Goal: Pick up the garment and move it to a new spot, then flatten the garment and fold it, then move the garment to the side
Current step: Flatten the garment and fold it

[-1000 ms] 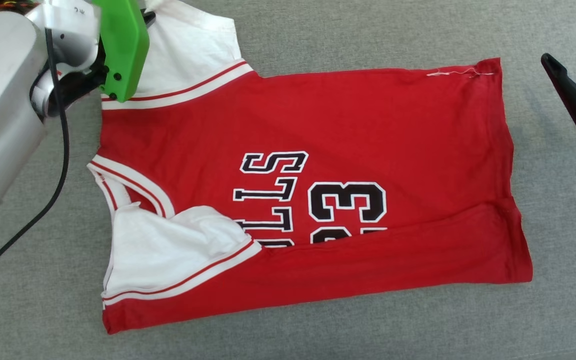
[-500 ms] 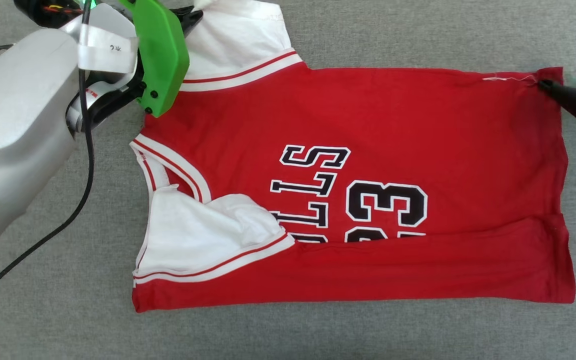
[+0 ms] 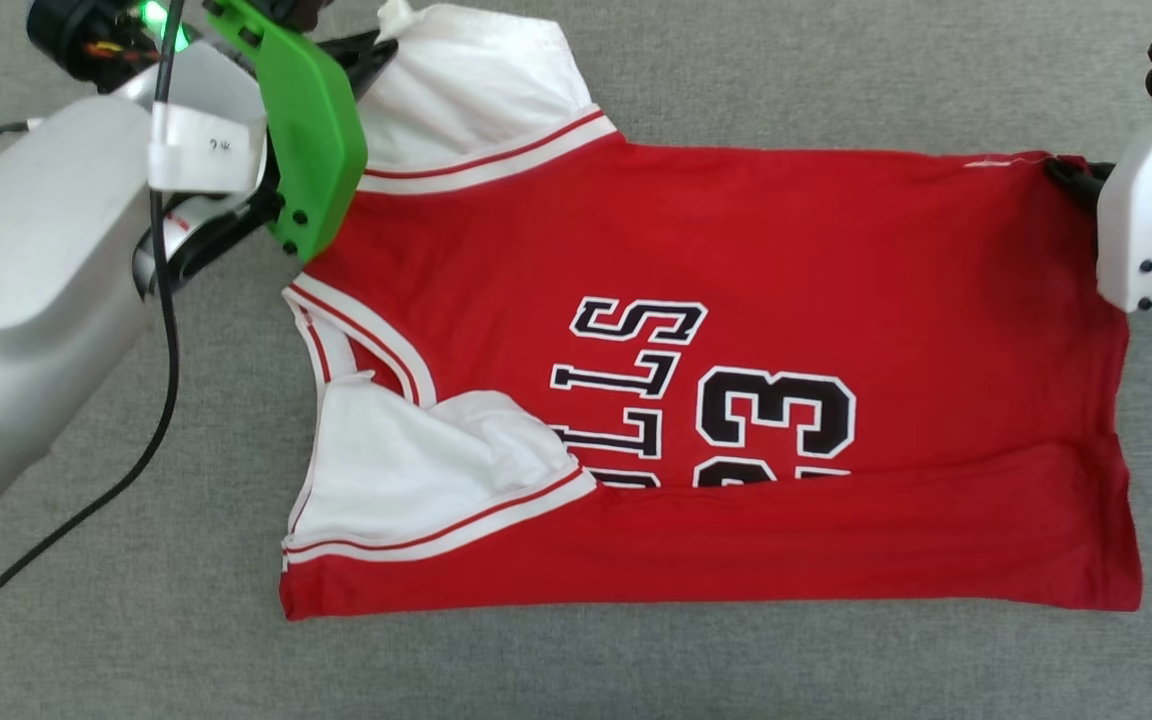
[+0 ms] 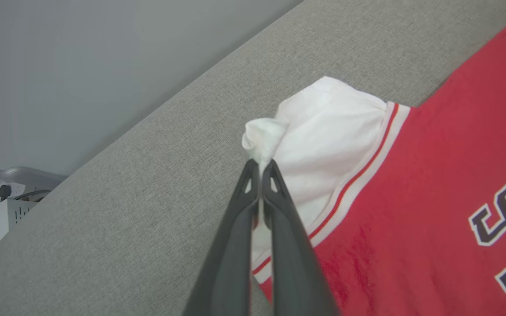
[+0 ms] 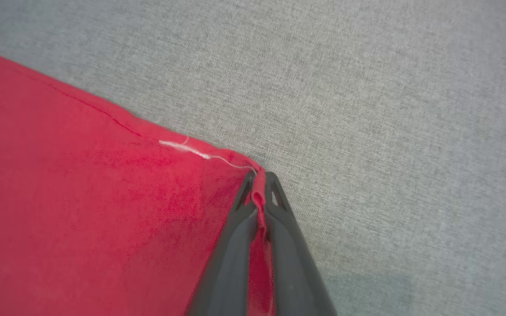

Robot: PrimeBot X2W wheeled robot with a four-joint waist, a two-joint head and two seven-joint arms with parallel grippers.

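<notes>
Well, left tool [image 4: 260, 164] pinched a sleeve tip [image 4: 265, 135], right tool [image 5: 259, 176] a hem corner [image 5: 231, 160] (thin bites): tugging could slip the garment [image 3: 736, 250] free.

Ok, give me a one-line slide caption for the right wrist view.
Right gripper shut on a corner of the red garment, beside a loose white thread, over grey fabric.

Red, white-sleeved garment [image 3: 736, 260]; grey cloth surface [image 3: 736, 670]
</notes>
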